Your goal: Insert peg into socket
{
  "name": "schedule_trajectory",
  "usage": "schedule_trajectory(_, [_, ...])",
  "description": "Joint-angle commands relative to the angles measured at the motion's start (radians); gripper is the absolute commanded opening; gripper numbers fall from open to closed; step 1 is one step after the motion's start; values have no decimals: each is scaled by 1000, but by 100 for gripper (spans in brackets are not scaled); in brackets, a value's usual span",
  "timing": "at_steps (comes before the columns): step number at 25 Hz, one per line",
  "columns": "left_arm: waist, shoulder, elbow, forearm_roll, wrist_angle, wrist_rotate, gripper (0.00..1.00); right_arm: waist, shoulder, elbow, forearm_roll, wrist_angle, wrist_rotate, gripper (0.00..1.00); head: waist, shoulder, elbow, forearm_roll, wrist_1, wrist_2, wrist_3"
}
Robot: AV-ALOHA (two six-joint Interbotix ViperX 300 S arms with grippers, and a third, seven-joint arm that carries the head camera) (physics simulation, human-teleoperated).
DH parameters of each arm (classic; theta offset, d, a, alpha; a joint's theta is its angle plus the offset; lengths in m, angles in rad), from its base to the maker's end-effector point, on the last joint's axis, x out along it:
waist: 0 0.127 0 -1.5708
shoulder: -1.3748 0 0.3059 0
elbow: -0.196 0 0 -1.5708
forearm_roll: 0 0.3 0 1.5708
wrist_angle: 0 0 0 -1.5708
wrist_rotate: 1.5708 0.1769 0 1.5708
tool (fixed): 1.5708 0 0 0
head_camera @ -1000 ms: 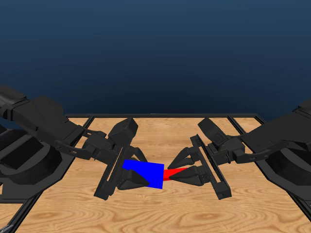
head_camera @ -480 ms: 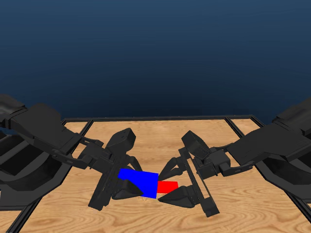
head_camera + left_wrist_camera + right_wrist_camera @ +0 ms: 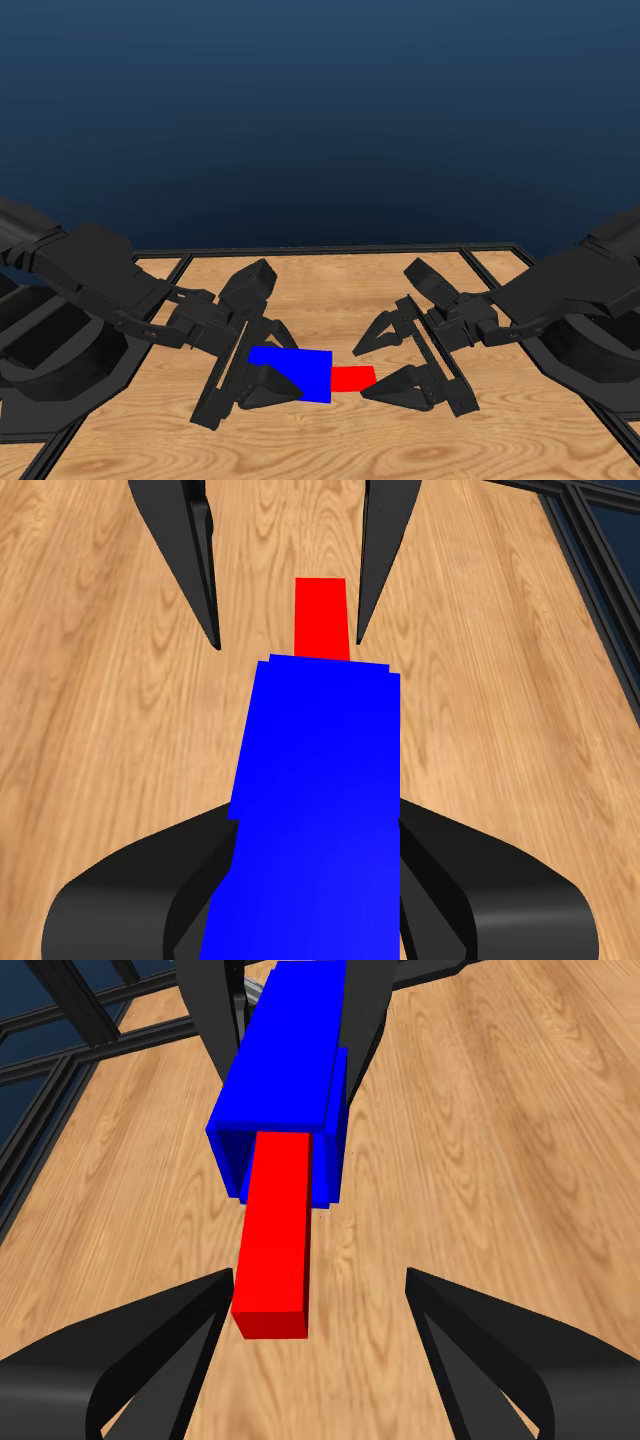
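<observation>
The blue socket [image 3: 292, 373] is held just above the table, with my left gripper [image 3: 268, 378] shut on its sides. The red peg [image 3: 352, 378] sticks out of the socket's open end toward the right arm. In the right wrist view the peg [image 3: 275, 1240] runs into the hollow mouth of the socket [image 3: 285, 1070]. My right gripper [image 3: 365, 370] stands open around the peg's free end, its jaws spread wider than the bar. The left wrist view shows the socket [image 3: 310, 800] between my own jaws and the peg [image 3: 321, 620] beyond it.
The wooden table [image 3: 330, 440] has a black frame rail [image 3: 320, 248] along its far edge and dark side panels under both arm bases. Bare wood lies in front of the grippers.
My right gripper has opened and let go of the peg, and has drawn back a little to the right. The peg stays in the socket. The left gripper still holds the socket.
</observation>
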Motion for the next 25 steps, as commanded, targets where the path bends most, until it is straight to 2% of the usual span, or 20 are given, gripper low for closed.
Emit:
schedule_trajectory(1, [-11, -15, -9, -29, -89, 35, 0, -35, -79, 86, 25, -60, 16, 100, 6, -15, -6, 1, -12, 0, -7])
schedule_trajectory(2, [-14, 4, 17, -38, -83, 46, 0, -37, -100, 114, 38, -66, 33, 100, 7, -15, -7, 1, -14, -2, -3])
schedule_trajectory(3, [-23, -13, 14, -18, -106, 38, 0, -27, -98, 114, 36, -69, 34, 100, 6, -14, -7, 1, -14, -2, -2])
schedule_trajectory(5, [-15, -4, 25, -52, -105, 53, 0, -13, -103, 113, 29, -45, 36, 100, 3, -14, -6, 1, -10, 0, 3])
schedule_trajectory(6, [-16, -10, 15, -55, -102, 68, 0, -7, -110, 107, 28, -45, 37, 100, 0, -14, -7, 0, -10, 0, 3])
schedule_trajectory(7, [-8, -16, -13, -60, -55, 79, 0, -2, -104, 104, 26, -32, 35, 94, -1, -14, -7, 0, -11, -1, 4])
schedule_trajectory(8, [-11, -5, 13, -80, -118, 89, 0, 12, -101, 93, 17, -25, 28, 0, -4, -14, -7, -1, -11, -1, 7])
schedule_trajectory(9, [-13, -6, 8, -72, -107, 87, 0, 16, -97, 71, 16, 4, 11, 0, -6, -13, -7, -1, -11, 1, 10])
schedule_trajectory(10, [-14, -1, -20, -77, -86, 93, 0, 23, -99, 54, 14, 3, 1, 0, -9, -12, -7, -2, -9, 1, 11])
schedule_trajectory(11, [-18, 4, 11, -84, -119, 101, 0, 27, -96, 47, 17, 11, -10, 0, -11, -12, -7, -2, -9, 1, 10])
schedule_trajectory(13, [-7, -2, 0, -95, -122, 106, 0, 48, -85, 3, 9, 26, -29, 0, -15, -11, -8, -3, -10, 1, 12])
schedule_trajectory(16, [-9, 6, -7, -105, -133, 121, 0, 41, -55, -29, 6, 19, -39, 0, -19, -9, -8, -4, -9, 2, 15])
schedule_trajectory(17, [-17, 16, 3, -99, -120, 125, 0, 39, -48, -50, 4, 16, -39, 0, -20, -9, -9, -4, -8, 2, 17])
schedule_trajectory(19, [-6, 7, -20, -93, -116, 109, 0, 36, -31, -73, -4, 19, -46, 0, -22, -7, -10, -4, -7, 3, 18])
schedule_trajectory(20, [-14, 0, 2, -114, -131, 106, 0, 36, -14, -92, -7, 18, -46, 0, -22, -7, -10, -4, -6, 3, 19])
schedule_trajectory(21, [-10, 17, -9, -116, -140, 130, 0, 34, 0, -113, -14, 14, -47, 0, -23, -6, -10, -4, -7, 5, 18])
schedule_trajectory(22, [-12, 23, 2, -127, -148, 142, 0, 34, 3, -118, -16, 17, -47, 0, -23, -6, -10, -4, -7, 5, 18])
schedule_trajectory(23, [-16, 15, 0, -124, -145, 135, 0, 28, 35, -136, -25, 14, -37, 0, -24, -6, -10, -4, -7, 5, 16])
schedule_trajectory(24, [-11, 28, -22, -115, -119, 146, 0, 19, 57, -151, -34, 1, -26, 0, -22, -6, -10, -4, -6, 5, 17])
schedule_trajectory(25, [-15, 22, -11, -123, -138, 143, 0, 17, 75, -165, -41, -14, -13, 0, -21, -6, -10, -3, -6, 5, 17])
